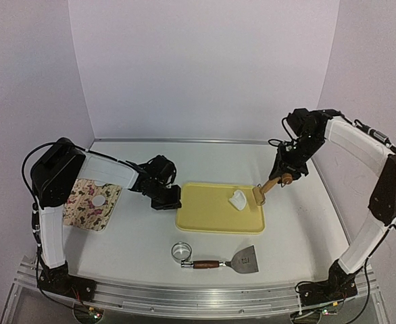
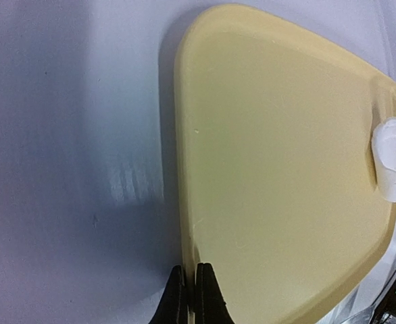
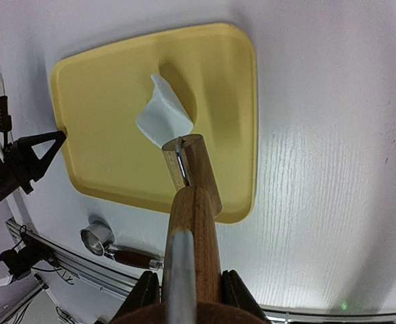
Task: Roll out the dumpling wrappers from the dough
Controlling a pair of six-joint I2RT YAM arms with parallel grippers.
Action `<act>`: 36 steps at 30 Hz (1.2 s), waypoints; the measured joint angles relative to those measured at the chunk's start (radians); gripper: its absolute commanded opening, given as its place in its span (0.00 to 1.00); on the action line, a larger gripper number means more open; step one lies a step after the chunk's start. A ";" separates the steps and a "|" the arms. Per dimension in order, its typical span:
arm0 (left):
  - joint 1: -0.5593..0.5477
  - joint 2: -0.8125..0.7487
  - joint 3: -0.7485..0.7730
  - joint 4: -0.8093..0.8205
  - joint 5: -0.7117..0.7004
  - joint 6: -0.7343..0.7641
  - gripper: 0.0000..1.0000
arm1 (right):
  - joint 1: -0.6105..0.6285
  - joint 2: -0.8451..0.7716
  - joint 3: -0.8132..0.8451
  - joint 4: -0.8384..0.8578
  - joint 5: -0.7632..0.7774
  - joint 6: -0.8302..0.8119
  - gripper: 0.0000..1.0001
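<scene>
dough (image 1: 238, 200) on yellow board (image 1: 208, 212), just beside roller (image 1: 260, 195) in right gripper (image 1: 284, 179)

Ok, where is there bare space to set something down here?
The yellow board's left half is bare, between the left pincer and the dough. The table behind the board is free too. Crowded: the board's right end, with dough and roller, and the front strip with ring cutter and scraper.

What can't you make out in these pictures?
Right wrist view: the wooden roller covers the near edge of the dough.
Left wrist view: the frame's right edge cuts off the dough.
Top view: too small to tell whether the left gripper touches the yellow board.
</scene>
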 measured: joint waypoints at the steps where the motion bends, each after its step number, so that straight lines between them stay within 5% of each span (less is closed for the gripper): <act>1: 0.000 -0.012 -0.021 0.017 0.016 -0.006 0.08 | 0.017 0.000 0.000 0.004 0.008 0.015 0.00; 13: -0.040 -0.106 -0.126 -0.007 0.157 0.073 0.43 | 0.080 -0.004 0.000 0.060 0.167 0.115 0.00; 22: -0.029 -0.006 0.235 -0.196 0.006 0.414 0.52 | 0.080 -0.084 -0.015 0.063 0.238 0.122 0.00; 36: -0.009 0.275 0.525 -0.213 0.052 0.773 0.52 | 0.080 -0.216 -0.110 0.065 0.263 0.168 0.00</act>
